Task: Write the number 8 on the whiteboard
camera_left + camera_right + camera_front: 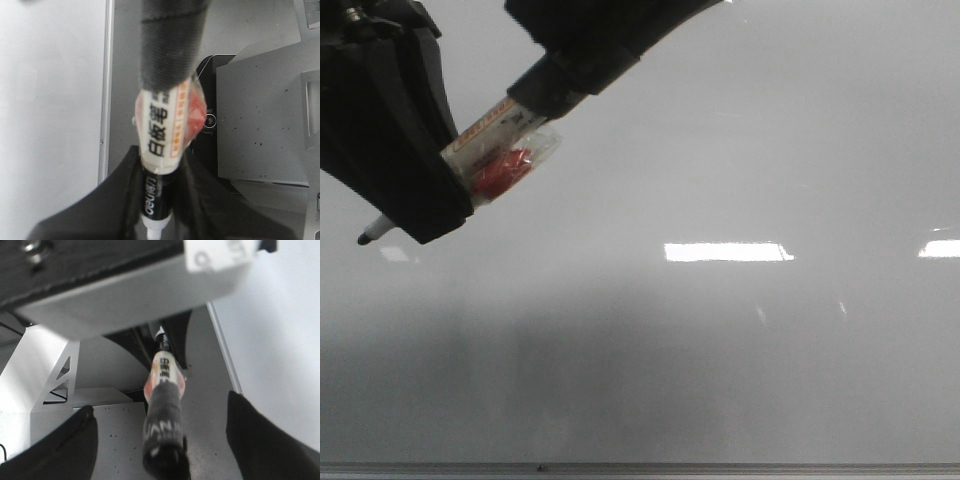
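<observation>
Fingers of my left gripper (pixel 415 190) are clamped on one marker (pixel 495 135), and only the front view shows its dark nib poking out below the black fingers, slanting down toward the left over the whiteboard (pixel 720 380); whether the nib touches the surface I cannot tell. My left wrist view gives closer up what the front also does: the marker (pixel 162 135) barrel with its printed white label, a black wrapped upper end and a reddish lump under clear tape at its side, pinched between the two dark fingers (pixel 120 200). From the right wrist view I see the same marker (pixel 162 385) end-on, with the right gripper (pixel 160 440) fingers standing wide apart on either side of it, holding nothing. I count one marker, one board, and two bright glare patches on it in the front view. No drawn figure shows on the board anywhere I can see. Left arm hangs tilted over the board's upper left; a thin grey frame strip (pixel 720 468) runs along the bottom edge.
</observation>
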